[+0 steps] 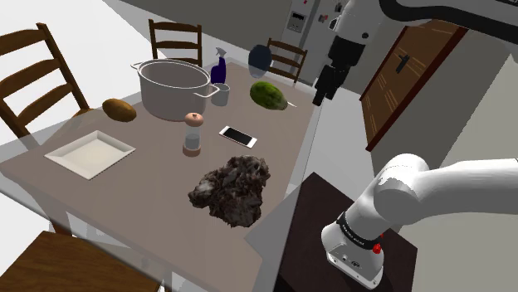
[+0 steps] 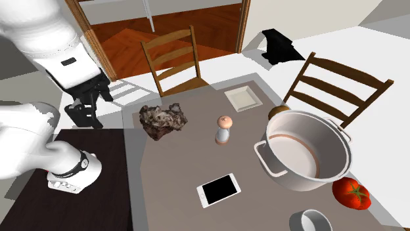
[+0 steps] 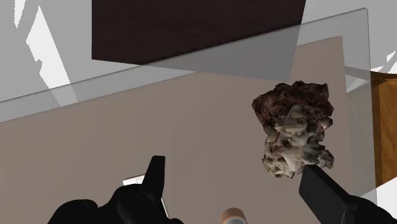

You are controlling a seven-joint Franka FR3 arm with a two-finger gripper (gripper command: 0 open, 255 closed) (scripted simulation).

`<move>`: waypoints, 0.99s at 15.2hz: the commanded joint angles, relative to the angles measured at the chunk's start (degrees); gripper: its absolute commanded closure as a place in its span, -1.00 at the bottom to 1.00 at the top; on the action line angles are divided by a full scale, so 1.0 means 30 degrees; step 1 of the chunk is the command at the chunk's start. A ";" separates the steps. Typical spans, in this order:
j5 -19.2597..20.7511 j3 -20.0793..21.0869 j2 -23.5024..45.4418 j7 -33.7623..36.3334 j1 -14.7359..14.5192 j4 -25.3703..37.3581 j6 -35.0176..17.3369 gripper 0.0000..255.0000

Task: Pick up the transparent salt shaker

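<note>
end effector (image 1: 320, 91) is hanging high with fingers apart, gripping nothing, well apart from the salt shaker (image 1: 193, 137) standing upright on the worktop (image 1: 158, 191) near the phone (image 1: 238, 136).

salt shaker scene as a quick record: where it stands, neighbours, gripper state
target: clear salt shaker with a pinkish cap, upright on the brown table
neighbours: white-edged, black-screen phone; dark lumpy rock; large grey pot
gripper: black two-finger gripper, open, raised, holding nothing
contact: none, fingers apart from the shaker
</note>
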State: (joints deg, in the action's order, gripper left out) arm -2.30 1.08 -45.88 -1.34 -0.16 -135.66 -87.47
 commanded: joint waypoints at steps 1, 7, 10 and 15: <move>0.0000 0.0000 0.0000 0.0000 0.0000 0.0000 0.0000 -1.00; -0.0787 0.0555 0.3388 0.0542 -0.0247 0.0055 -0.3596 -1.00; -0.1114 0.0814 0.5285 0.0773 -0.0373 0.0446 -0.5243 -1.00; -0.1548 0.1214 0.8636 0.1121 -0.0568 0.1625 -0.7665 -1.00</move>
State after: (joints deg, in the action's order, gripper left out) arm -6.68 4.46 -22.13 1.77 -1.74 -131.65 -108.96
